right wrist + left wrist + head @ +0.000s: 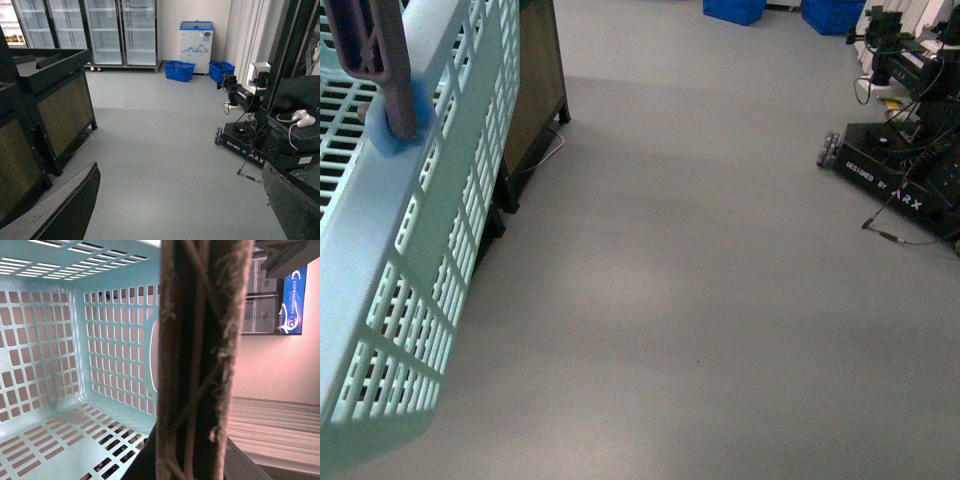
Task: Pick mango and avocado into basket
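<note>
The basket (pixel 430 200) sits tilted at near left. The right gripper (pixel 180 172) has its jaws wide apart and empty. Whether the left jaws are open or closed, I cannot tell.

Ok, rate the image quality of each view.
Front view: dim, bluish cast; the basket looms close and soft. Left wrist view: warm pink cast, the brown handle blocks the middle. Right wrist view: evenly lit, sharp on the floor, jaws dark.

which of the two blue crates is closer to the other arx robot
The right-hand blue crate in the front view, nearest the black robot; the other crate sits further left.
</note>
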